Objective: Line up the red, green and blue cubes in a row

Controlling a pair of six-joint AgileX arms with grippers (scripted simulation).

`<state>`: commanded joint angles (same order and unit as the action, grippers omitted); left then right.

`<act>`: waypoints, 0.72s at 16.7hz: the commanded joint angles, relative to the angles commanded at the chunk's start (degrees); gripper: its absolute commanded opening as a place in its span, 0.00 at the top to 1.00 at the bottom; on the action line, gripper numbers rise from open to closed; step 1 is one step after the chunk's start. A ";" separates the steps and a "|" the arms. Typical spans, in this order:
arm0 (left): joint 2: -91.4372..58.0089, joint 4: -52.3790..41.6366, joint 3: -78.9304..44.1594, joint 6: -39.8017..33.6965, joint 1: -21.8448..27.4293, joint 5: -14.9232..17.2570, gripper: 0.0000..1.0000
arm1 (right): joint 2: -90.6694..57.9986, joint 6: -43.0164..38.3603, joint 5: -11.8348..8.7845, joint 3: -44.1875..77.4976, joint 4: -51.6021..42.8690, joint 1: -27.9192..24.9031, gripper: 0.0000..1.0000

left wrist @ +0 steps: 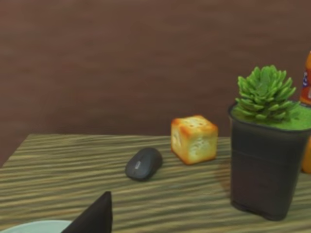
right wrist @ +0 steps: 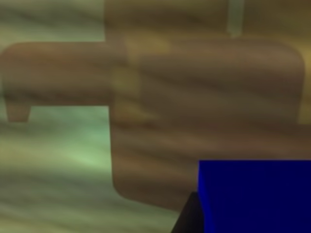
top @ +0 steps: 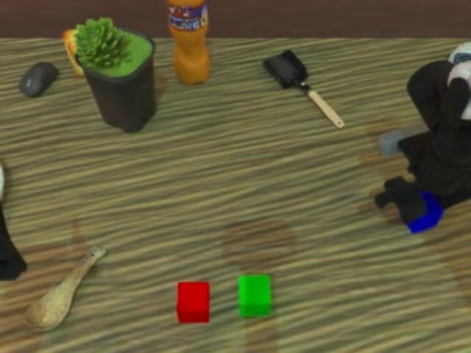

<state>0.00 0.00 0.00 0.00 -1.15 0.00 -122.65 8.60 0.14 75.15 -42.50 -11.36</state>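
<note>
The red cube [top: 193, 301] and the green cube [top: 255, 295] stand side by side near the table's front edge, a small gap between them. At the right, my right gripper [top: 413, 206] is shut on the blue cube [top: 427, 215]. In the right wrist view the blue cube [right wrist: 255, 196] fills one corner, with a dark finger [right wrist: 191, 217] against its side and the arm's shadow on the table beyond. My left arm [top: 9, 257] is parked at the left edge. One finger [left wrist: 95, 216] of it shows far to the side, holding nothing.
At the back left stands a dark plant pot [top: 121, 84], with a black mouse [top: 38, 78] and a bread cube [top: 71, 48] beside it. Farther right are an orange bottle [top: 190, 40] and a black scoop [top: 300, 81]. A wooden spoon [top: 59, 294] lies front left.
</note>
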 joint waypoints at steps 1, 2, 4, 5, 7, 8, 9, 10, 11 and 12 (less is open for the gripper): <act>0.00 0.00 0.00 0.00 0.00 0.00 0.00 | 0.00 0.00 0.00 0.00 0.00 0.00 1.00; 0.00 0.00 0.00 0.00 0.00 0.00 0.00 | 0.00 0.00 0.00 0.00 0.00 0.00 1.00; 0.00 0.00 0.00 0.00 0.00 0.00 0.00 | 0.00 0.00 0.00 0.00 0.00 0.00 1.00; 0.00 0.00 0.00 0.00 0.00 0.00 0.00 | 0.00 0.00 0.00 0.00 0.00 0.00 1.00; 0.00 0.00 0.00 0.00 0.00 0.00 0.00 | 1.02 -0.10 -0.13 0.42 -0.58 0.04 1.00; 0.00 0.00 0.00 0.00 0.00 0.00 0.00 | 1.33 -0.02 -0.15 0.99 -1.36 -0.07 1.00; 0.00 0.00 0.00 0.00 0.00 0.00 0.00 | 1.92 0.02 -0.17 1.84 -2.75 -0.14 1.00; 0.00 0.00 0.00 0.00 0.00 0.00 0.00 | 2.77 0.01 -0.20 2.85 -4.73 -0.18 1.00; 0.00 0.00 0.00 0.00 0.00 0.00 0.00 | 3.75 -0.02 -0.22 3.95 -7.17 -0.20 1.00; 0.00 0.00 0.00 0.00 0.00 0.00 0.00 | 4.74 -0.01 -0.21 5.08 -9.65 -0.26 1.00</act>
<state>0.00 0.00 0.00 0.00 -1.15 0.00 -117.91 8.59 -0.07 80.23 -52.15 -11.62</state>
